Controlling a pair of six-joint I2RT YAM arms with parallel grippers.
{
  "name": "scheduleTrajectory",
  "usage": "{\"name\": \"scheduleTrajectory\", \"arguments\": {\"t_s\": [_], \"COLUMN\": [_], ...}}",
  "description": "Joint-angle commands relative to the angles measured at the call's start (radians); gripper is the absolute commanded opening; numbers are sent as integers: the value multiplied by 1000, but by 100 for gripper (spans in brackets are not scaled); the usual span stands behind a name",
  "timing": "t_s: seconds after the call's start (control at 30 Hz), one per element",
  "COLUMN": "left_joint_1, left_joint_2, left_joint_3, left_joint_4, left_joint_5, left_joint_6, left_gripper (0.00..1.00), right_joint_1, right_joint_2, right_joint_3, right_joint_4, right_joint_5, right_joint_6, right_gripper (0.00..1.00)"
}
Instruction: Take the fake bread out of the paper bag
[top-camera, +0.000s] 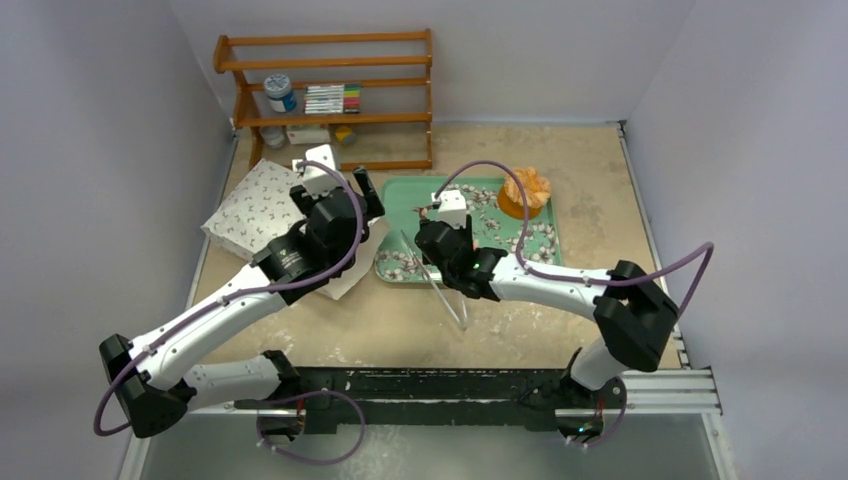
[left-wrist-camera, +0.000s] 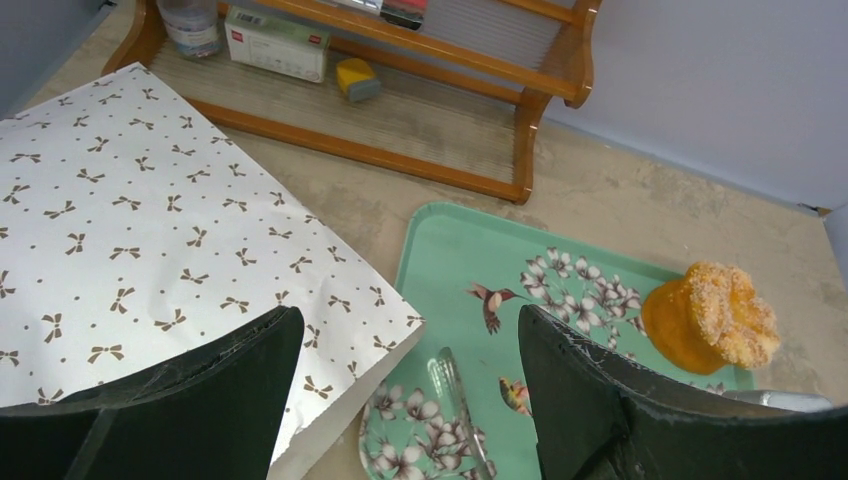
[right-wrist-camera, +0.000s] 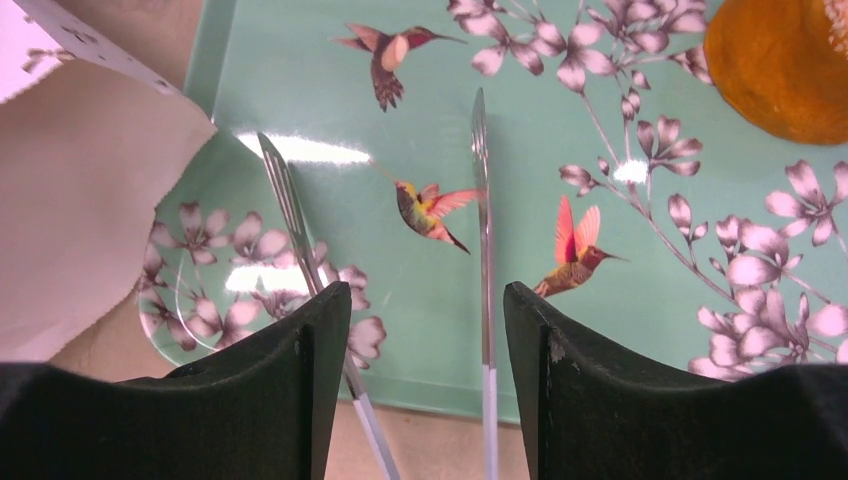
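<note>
The white paper bag (top-camera: 250, 205) with small dark bow motifs lies flat at the left, its mouth over the green tray's near left corner. It also shows in the left wrist view (left-wrist-camera: 140, 210), and its tan inside shows in the right wrist view (right-wrist-camera: 90, 200). One fake bread, a round orange sugared pastry (top-camera: 525, 191), sits on the tray's far right and shows in the left wrist view (left-wrist-camera: 712, 318). The other breads are out of view. My left gripper (top-camera: 366, 192) (left-wrist-camera: 407, 312) is open and empty above the bag's mouth. My right gripper (top-camera: 420, 243) (right-wrist-camera: 426, 290) is open over the tray's near edge.
The green floral tray (top-camera: 540, 250) lies mid-table. Clear tongs (top-camera: 447, 292) lie with their tips on the tray and their hinge toward the near edge; their arms (right-wrist-camera: 483, 200) run under my right fingers. A wooden shelf rack (top-camera: 330, 95) with a jar, box and markers stands at the back left.
</note>
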Motion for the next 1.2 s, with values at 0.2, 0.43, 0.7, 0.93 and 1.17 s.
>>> {"name": "scheduleTrajectory", "arguments": {"t_s": [0.2, 0.43, 0.7, 0.93, 1.17], "left_joint_1": [6, 6, 6, 6, 6], "left_joint_2": [-92, -97, -91, -85, -85], "left_joint_3": [-58, -65, -78, -74, -79], "left_joint_4": [67, 61, 66, 62, 59], "left_joint_5": [-52, -65, -63, -66, -69], "left_joint_6": [41, 26, 19, 23, 25], "left_gripper": [78, 76, 75, 75, 75], "right_joint_1": [-1, 11, 18, 17, 18], "right_joint_2": [-103, -145, -75, -12, 23], "right_joint_3": [-110, -194, -200, -200, -197], "right_joint_4": [23, 70, 82, 104, 96], "right_joint_5": [-82, -152, -140, -139, -150], "right_joint_6": [50, 38, 61, 74, 76], "right_gripper": [68, 87, 89, 90, 90]}}
